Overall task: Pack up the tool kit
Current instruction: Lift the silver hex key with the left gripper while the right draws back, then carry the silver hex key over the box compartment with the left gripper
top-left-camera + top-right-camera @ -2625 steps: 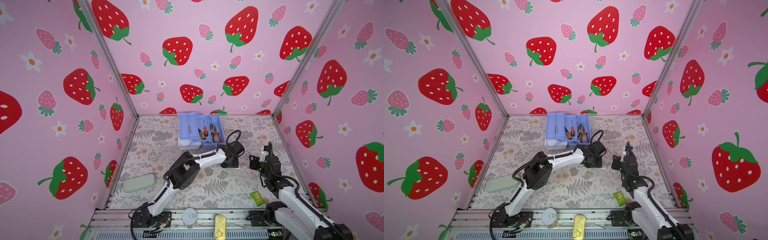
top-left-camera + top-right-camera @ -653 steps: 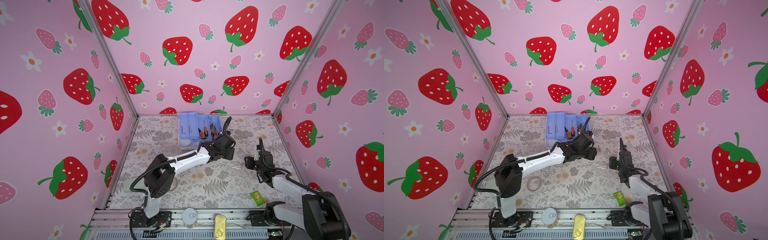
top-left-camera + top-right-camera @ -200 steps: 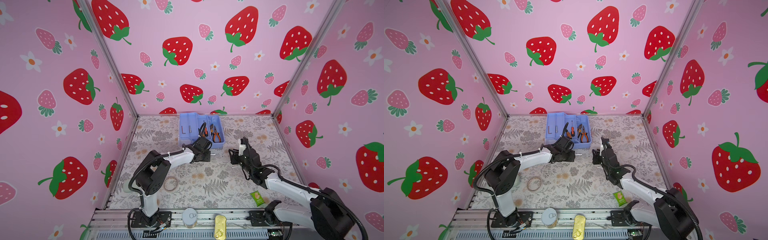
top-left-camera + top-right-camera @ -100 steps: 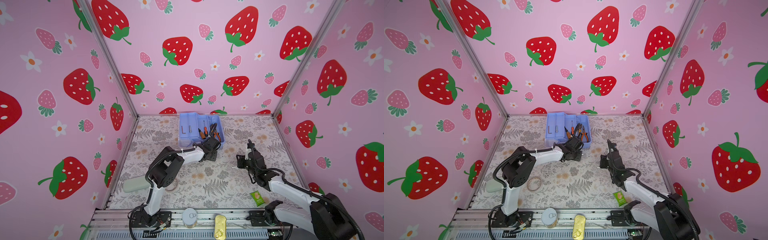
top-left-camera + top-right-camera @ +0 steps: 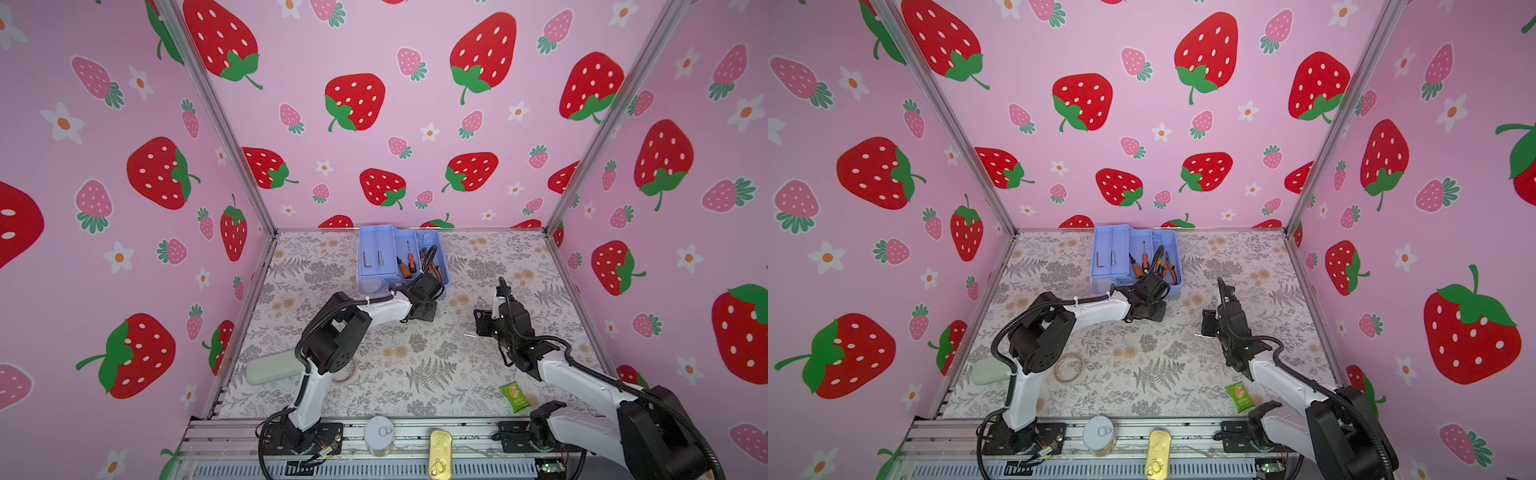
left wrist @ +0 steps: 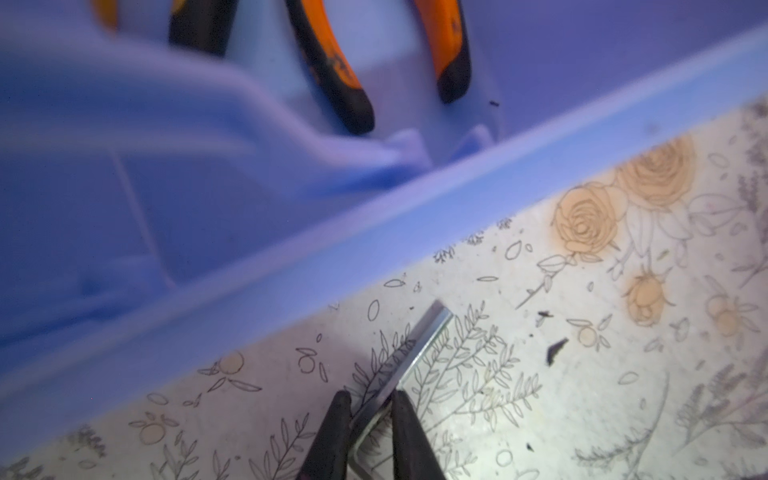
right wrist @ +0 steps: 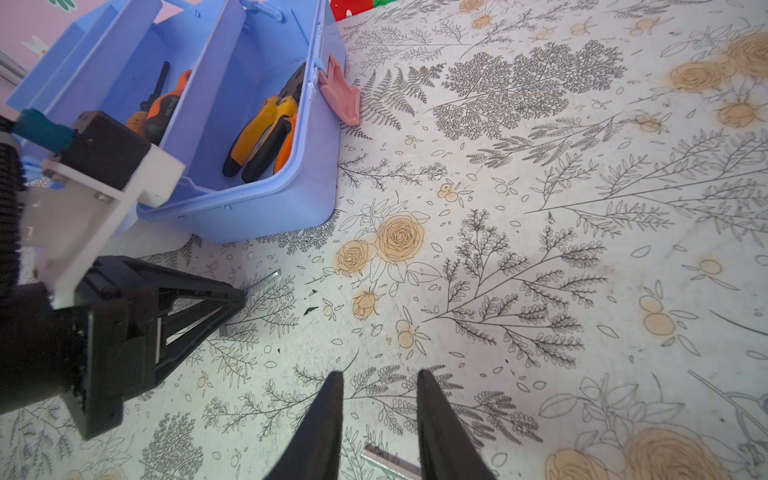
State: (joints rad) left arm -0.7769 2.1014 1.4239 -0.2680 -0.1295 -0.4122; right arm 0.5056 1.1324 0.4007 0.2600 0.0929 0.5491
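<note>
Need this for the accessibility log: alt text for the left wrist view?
The left gripper is closing around a silver hex key lying on the floral table mat, just outside the blue case. Orange-handled pliers lie inside the case.

On my flowery table (image 5: pixel 415 374) lie my blue tool box (image 5: pixel 376 237), a bent key (image 6: pixel 419 340) just beside it, a second key (image 7: pixel 386 459), a tape ring (image 5: pixel 1069 368), a pale green case (image 5: pixel 270 368) and a green packet (image 5: pixel 515 397)
</note>
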